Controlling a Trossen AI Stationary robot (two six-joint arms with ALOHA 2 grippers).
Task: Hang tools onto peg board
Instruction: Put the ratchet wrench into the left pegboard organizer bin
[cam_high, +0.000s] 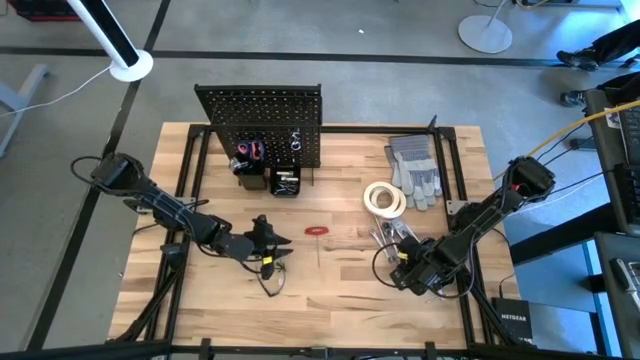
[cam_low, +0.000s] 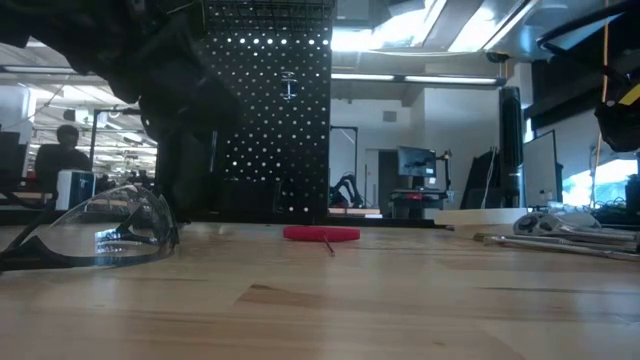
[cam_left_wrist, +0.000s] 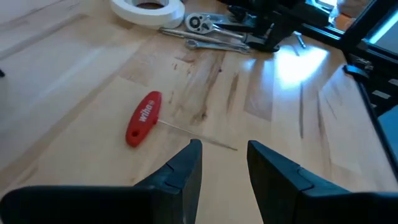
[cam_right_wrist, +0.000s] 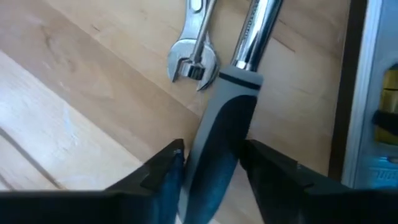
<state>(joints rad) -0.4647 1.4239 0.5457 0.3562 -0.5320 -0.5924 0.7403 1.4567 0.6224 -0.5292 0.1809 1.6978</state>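
pale butcher-block table fills the scene, with an open workshop behind it.

right gripper sits low at the table's right front, its fingers spread just wide enough to straddle the dark rubber grip of a ratchet handle; whether the pads already press it i cannot tell, and it looks like a grasp not yet closed. just beside that handle lies a silver wrench, and farther out the white tape roll, with grey gloves behind it.

left gripper hovers near the table's middle with fingers apart and nothing between them, pointed toward the red-handled screwdriver, which lies flat a little ahead. safety glasses rest on the wood near this arm.

at the back stands the peg board; red-handled pliers already sit in its front bins and a small metal piece hangs high on its face. judging by that, the job is partly done: the ratchet, wrench, tape, screwdriver and glasses are all left to hang.
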